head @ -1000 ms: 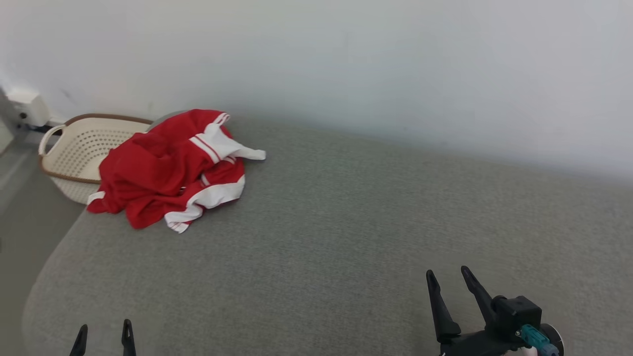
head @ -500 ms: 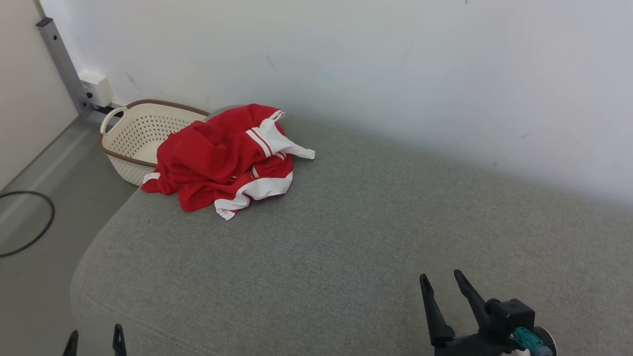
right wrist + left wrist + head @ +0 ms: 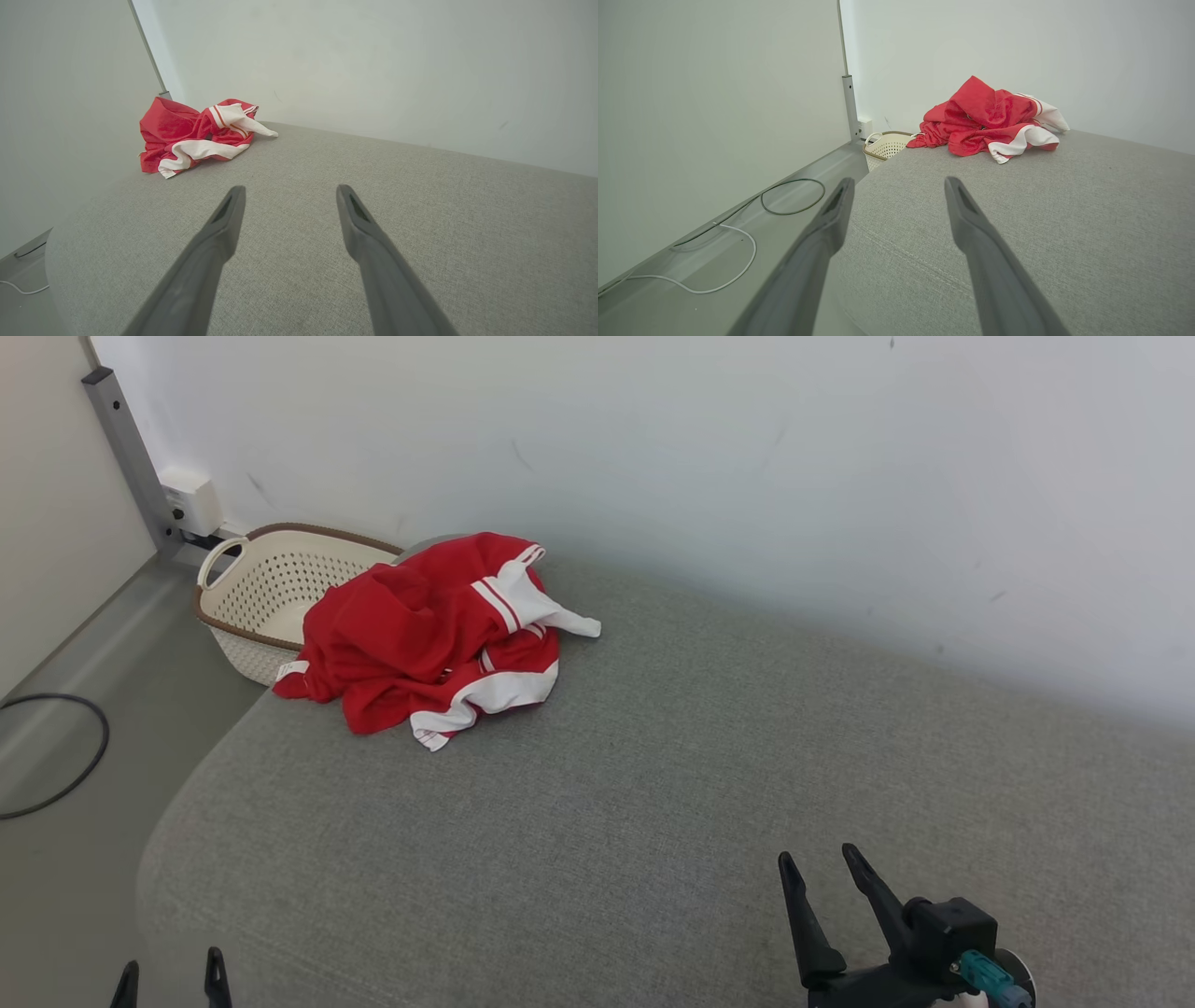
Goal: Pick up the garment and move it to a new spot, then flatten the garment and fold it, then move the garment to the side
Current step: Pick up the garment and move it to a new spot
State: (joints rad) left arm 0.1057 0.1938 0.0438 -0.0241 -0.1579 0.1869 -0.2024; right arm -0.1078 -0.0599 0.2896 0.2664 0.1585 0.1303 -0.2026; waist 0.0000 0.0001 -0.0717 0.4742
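Observation:
The garment (image 3: 429, 639) is a red top with white striped trim, crumpled in a heap at the far left corner of the grey cushion (image 3: 653, 803). The left wrist view has the garment (image 3: 990, 121) far ahead, and the right wrist view has the garment (image 3: 196, 133) ahead to the left. My left gripper (image 3: 168, 975) peeks in at the bottom left, open and empty, near the cushion's front left corner. My right gripper (image 3: 820, 868) stands open and empty over the cushion's near right part. Both are well short of the garment.
A cream perforated laundry basket (image 3: 257, 588) with a brown rim sits on the floor behind the cushion's left corner, against the white wall. A black cable (image 3: 56, 756) loops on the floor at left, beside a grey metal post (image 3: 126, 448). The cushion's left edge drops to the floor.
The head camera has turned left, so the whole scene shifted right and the floor and post came into view. The garment lies as before; both grippers stay open.

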